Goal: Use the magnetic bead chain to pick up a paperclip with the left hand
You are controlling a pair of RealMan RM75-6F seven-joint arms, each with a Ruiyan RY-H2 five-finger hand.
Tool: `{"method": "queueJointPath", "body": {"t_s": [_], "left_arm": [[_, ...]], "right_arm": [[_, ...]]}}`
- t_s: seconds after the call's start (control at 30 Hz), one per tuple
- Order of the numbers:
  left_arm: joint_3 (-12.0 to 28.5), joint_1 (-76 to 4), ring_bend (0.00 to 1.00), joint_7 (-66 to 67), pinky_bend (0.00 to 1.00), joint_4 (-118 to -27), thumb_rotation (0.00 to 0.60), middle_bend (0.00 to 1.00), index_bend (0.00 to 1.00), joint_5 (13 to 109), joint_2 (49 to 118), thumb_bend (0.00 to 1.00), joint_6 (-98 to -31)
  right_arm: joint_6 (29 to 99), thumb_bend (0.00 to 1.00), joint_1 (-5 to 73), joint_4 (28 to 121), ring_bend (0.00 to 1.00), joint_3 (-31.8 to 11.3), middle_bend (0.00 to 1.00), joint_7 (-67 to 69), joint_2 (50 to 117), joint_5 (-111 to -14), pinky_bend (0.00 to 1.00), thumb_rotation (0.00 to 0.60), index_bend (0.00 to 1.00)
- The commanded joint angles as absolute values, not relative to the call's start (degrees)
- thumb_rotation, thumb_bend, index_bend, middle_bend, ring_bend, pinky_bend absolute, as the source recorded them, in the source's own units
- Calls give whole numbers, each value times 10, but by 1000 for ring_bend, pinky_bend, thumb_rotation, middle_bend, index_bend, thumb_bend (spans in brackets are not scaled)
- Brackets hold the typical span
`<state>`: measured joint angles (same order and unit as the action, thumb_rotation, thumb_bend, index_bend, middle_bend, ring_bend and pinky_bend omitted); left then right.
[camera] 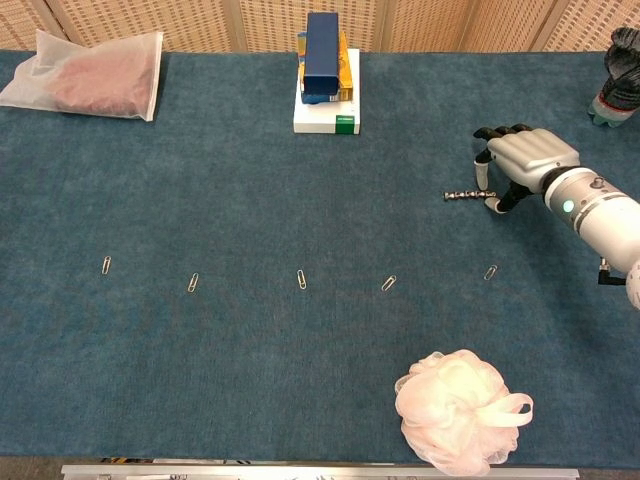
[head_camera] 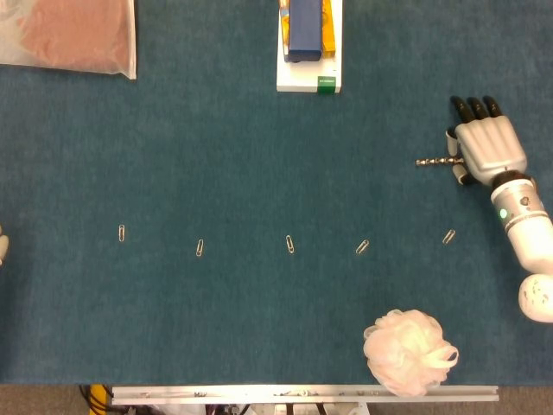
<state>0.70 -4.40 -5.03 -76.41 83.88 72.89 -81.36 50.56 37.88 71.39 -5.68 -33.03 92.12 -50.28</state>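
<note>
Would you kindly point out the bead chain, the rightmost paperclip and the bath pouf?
bead chain (head_camera: 429, 161), head view, its exposed middle.
rightmost paperclip (camera: 491, 272), chest view, its centre.
bath pouf (camera: 455, 410), chest view, its mesh middle.

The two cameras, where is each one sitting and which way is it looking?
Head view: high up, looking almost straight down on the blue table; shows the right hand and a sliver of the left hand at the left edge.
Chest view: lower, tilted forward across the table to the wicker screen; shows the right hand only.
Both share the bead chain, the paperclips, the pink pouf and the stacked boxes.
</note>
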Motion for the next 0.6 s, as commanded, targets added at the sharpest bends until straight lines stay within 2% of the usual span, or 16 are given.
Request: {"method": "queueJointPath", "body": {"t_s": [0.03, 0.6], "left_arm": [[7, -44, 298, -50, 468, -764, 600, 355, 569, 838, 729, 289, -813], [8, -41, 298, -53, 468, -762, 600, 355, 569, 837, 730, 289, -814]], "right_arm": [[504, 278, 380, 712, 0, -57, 44, -331, 922, -501, 0, 600, 525], [498, 351, 384, 710, 0, -57, 45, -324, 926, -500, 0, 600, 565]]}}
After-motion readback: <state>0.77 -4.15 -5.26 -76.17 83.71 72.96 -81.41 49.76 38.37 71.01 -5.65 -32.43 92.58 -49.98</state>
